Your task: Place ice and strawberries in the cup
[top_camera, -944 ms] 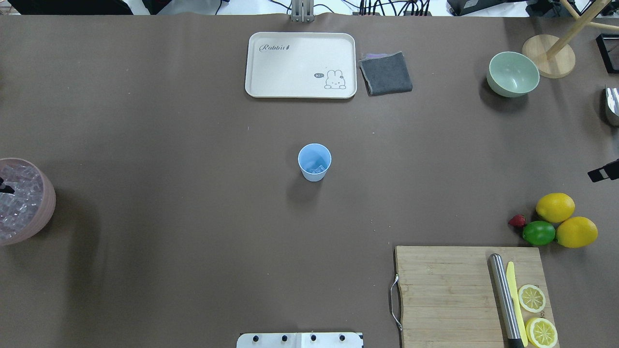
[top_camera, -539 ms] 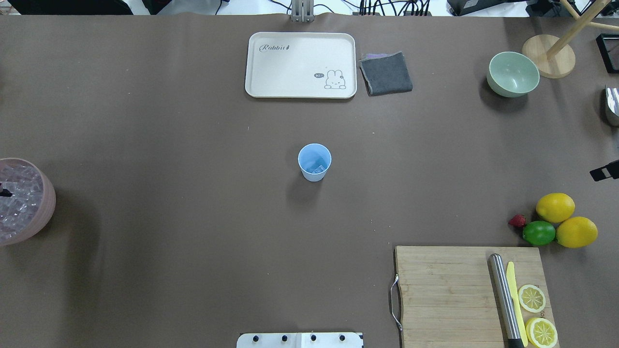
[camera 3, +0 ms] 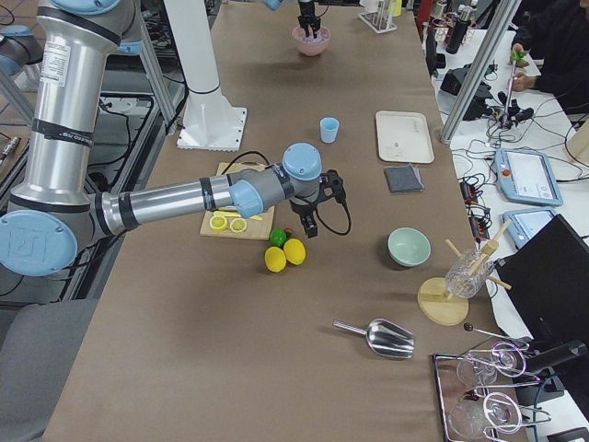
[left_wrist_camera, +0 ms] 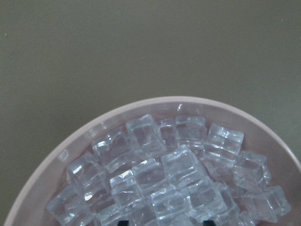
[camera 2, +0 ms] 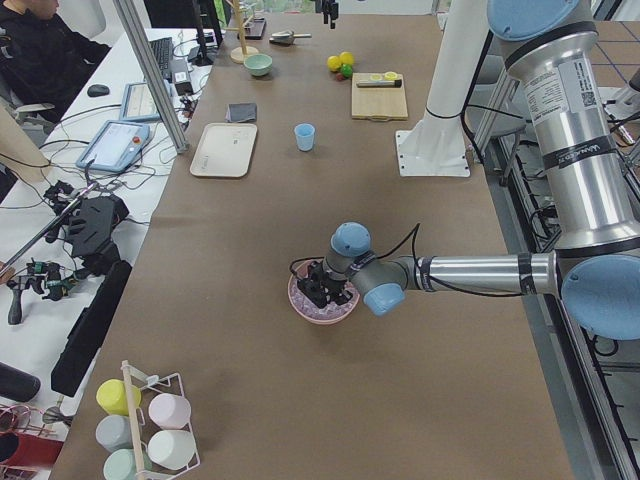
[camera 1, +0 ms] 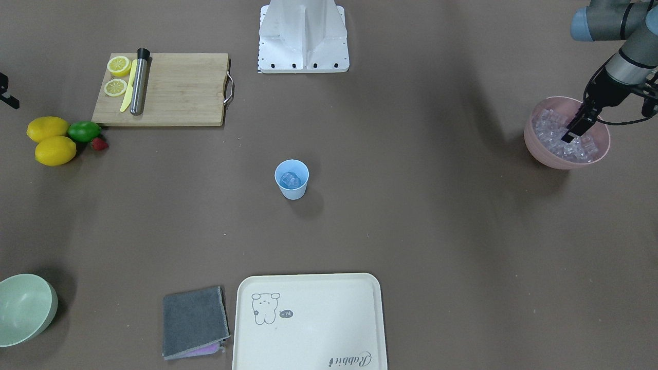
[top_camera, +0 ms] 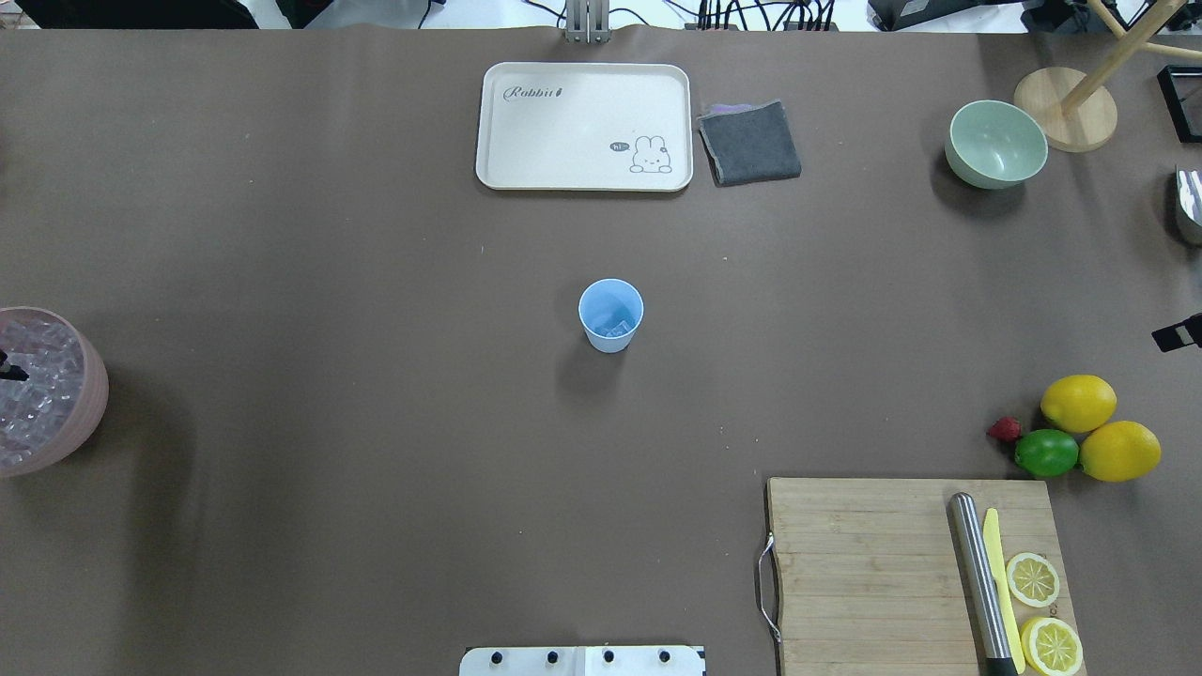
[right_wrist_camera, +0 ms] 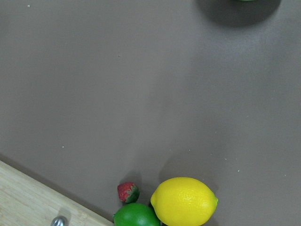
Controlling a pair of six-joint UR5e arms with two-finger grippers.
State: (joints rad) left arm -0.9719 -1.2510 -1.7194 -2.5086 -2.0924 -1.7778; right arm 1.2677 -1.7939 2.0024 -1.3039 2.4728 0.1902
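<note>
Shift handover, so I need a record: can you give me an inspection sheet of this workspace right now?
Surface: brown cover, smooth.
Job's things: ice heaped in pink bowl, some in upright cup; strawberry beside lime.
Clutter: cutting board, lemons, tray, grey cloth, green bowl.
Grippers: left gripper over the bowl's ice, jaws apart; right gripper near the lemons, jaws wide open.
Cables: cable bundle beyond the far edge.
Surroundings: operator at side desk.

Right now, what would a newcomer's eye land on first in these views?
Probably the left gripper, jaws open, poised over the pink plastic bowl heaped with clear ice cubes at the table's left end. Next, the light-blue plastic cup alone mid-table, a little ice already inside. Then the bright cluster beside the wooden cutting board: two yellow lemons, a green lime, one small red strawberry.
</note>
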